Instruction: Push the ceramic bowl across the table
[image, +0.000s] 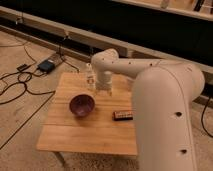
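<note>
The ceramic bowl (81, 105) is dark purple-maroon and glossy. It stands upright on the left middle of the light-wood table (95, 131). My gripper (102, 90) hangs at the end of the white arm (160, 100), just right of and behind the bowl, above the table top. It is apart from the bowl and holds nothing that I can see.
A small dark flat object (122, 115) lies on the table right of the bowl. A clear bottle-like thing (90, 77) stands near the table's far edge beside my gripper. Cables and a black box (47, 65) lie on the floor to the left. A dark wall runs behind.
</note>
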